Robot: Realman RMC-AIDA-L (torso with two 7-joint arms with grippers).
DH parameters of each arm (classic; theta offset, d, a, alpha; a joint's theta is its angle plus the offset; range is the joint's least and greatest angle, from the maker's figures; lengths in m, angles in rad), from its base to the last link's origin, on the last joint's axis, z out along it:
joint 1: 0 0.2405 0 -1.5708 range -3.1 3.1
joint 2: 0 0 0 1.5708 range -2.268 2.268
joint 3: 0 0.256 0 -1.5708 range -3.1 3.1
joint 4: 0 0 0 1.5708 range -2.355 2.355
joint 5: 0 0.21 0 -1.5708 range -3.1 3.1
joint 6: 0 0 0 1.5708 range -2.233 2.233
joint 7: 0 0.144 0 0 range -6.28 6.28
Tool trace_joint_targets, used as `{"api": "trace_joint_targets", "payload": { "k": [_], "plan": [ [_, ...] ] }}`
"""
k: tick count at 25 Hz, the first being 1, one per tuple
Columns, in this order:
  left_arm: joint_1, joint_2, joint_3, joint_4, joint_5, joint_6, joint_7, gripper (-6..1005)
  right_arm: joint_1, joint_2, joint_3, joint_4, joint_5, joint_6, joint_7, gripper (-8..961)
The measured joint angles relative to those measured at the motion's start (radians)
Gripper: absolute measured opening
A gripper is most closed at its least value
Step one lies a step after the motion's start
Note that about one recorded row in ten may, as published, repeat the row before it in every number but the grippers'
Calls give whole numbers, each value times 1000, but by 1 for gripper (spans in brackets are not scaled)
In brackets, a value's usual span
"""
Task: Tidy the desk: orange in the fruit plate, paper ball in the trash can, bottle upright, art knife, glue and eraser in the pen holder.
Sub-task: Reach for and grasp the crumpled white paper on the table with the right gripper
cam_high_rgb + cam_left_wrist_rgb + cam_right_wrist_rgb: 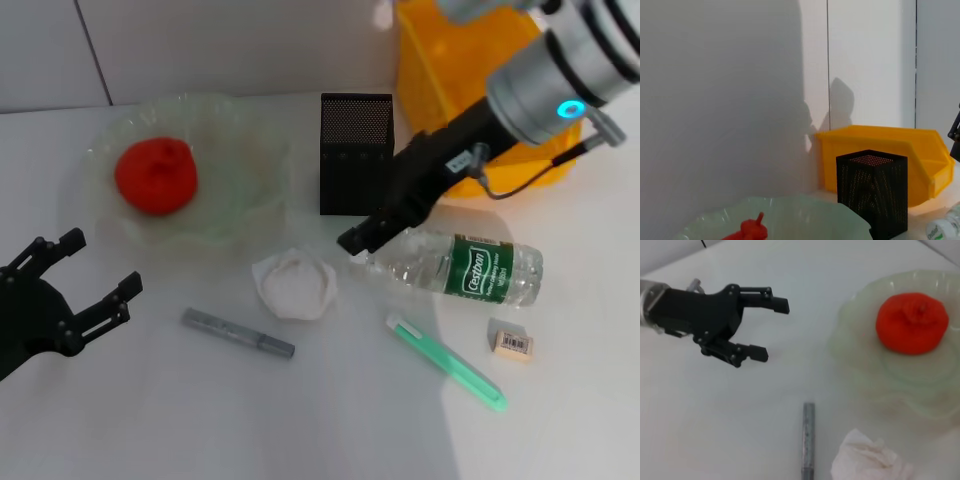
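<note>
On the plain white desk (330, 420) I see my right gripper (355, 243) well above the cap end of the clear ribbed plastic bottle (465, 266), which lies on its side; I cannot tell how its jaws stand. The left gripper (90, 272) hovers near the ruffled pale green glass fruit plate (240, 190), jaws wide apart, holding nothing. The bumpy red-orange orange (155, 175) sits in the plate, and the wrinkly white paper ball (294, 283) lies beside the slim grey metal art knife (238, 333).

White panelled wall (740, 100) fills top of head view & most of left wrist view, w/ dark vertical seams; soft shadows cast on it.
</note>
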Motion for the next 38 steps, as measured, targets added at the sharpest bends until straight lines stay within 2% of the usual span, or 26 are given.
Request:
{"api": "trace_joint_targets", "payload": {
  "k": [2,3,5,11,13,18,28,38],
  "plan": [
    [4,1,0,-7,1,1,8,871,29,4,-57,6,-25,23,40,762],
    [8,1,0,-9,2,5,15,871,44,5,-145,7,-35,69,88,762],
    [13,2,0,-10,3,9,18,871,55,6,-236,9,-44,118,129,762],
    [16,2,0,-10,3,16,19,871,67,10,-342,44,-58,196,159,761],
    [16,1,0,-10,3,17,19,871,66,12,-422,76,-55,261,179,761],
    [12,1,0,-10,3,17,20,871,61,15,-513,135,-9,361,189,761],
    [-4,1,3,-10,13,10,21,871,64,15,-626,214,37,514,193,762],
    [-18,1,16,-21,15,5,21,872,103,16,-664,315,89,568,194,762]
  ]
}}
